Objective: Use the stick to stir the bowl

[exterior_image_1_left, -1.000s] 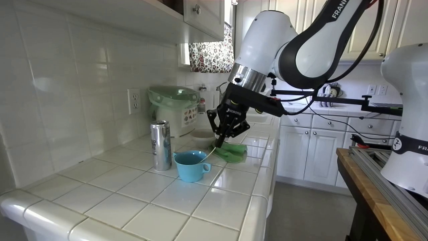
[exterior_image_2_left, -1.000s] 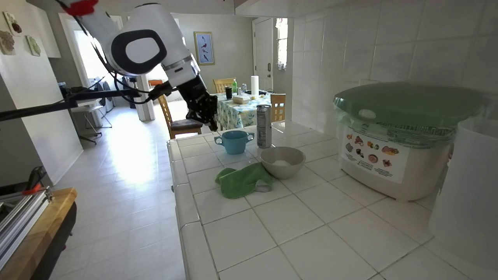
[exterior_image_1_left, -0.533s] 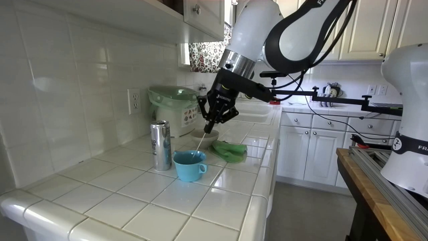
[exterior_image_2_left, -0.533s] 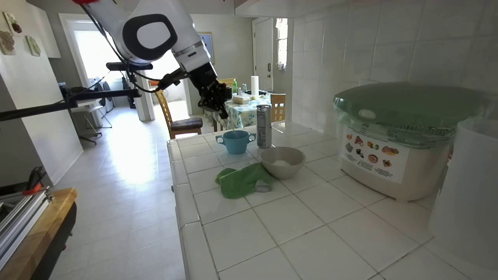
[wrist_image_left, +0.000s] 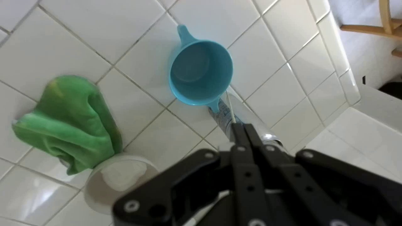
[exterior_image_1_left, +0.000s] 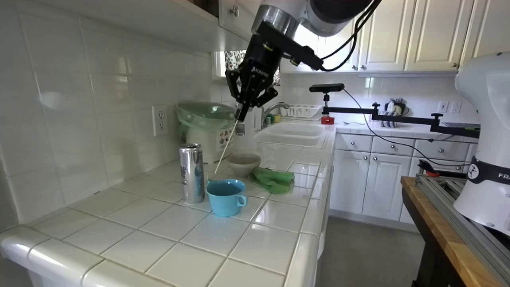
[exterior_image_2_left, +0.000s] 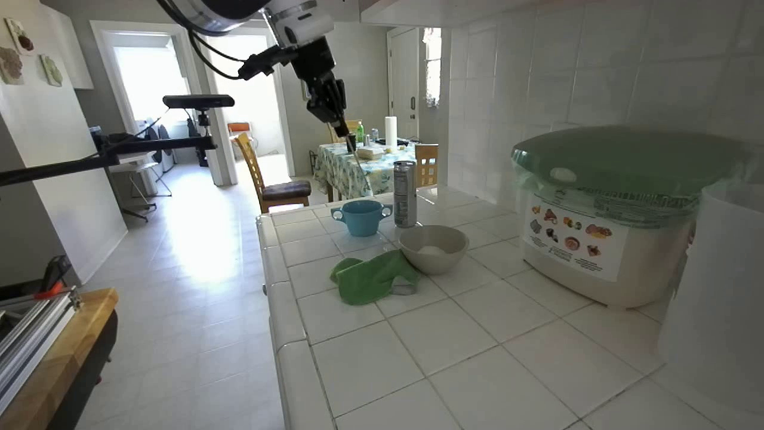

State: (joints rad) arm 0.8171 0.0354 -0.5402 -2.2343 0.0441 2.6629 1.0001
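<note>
The light-blue bowl stands upright on the tiled counter and has side handles. It also shows in an exterior view and in the wrist view, where its inside looks empty. My gripper is above the bowl, shut on the upper end of the thin pale stick. The stick slants down, and its lower end is a little above the bowl's rim, outside the bowl. In the wrist view, the stick runs out from between the closed fingertips, past the bowl's edge and in front of the can.
A silver can stands close beside the blue bowl. A pale bowl and a crumpled green cloth lie nearby on the counter. A bin with a green lid stands by the wall. An upper cabinet hangs above.
The gripper has risen and moved across toward the can side. The stick, which had its lower end in the blue bowl, has come up out of it. The bowl shifted slightly early on.
</note>
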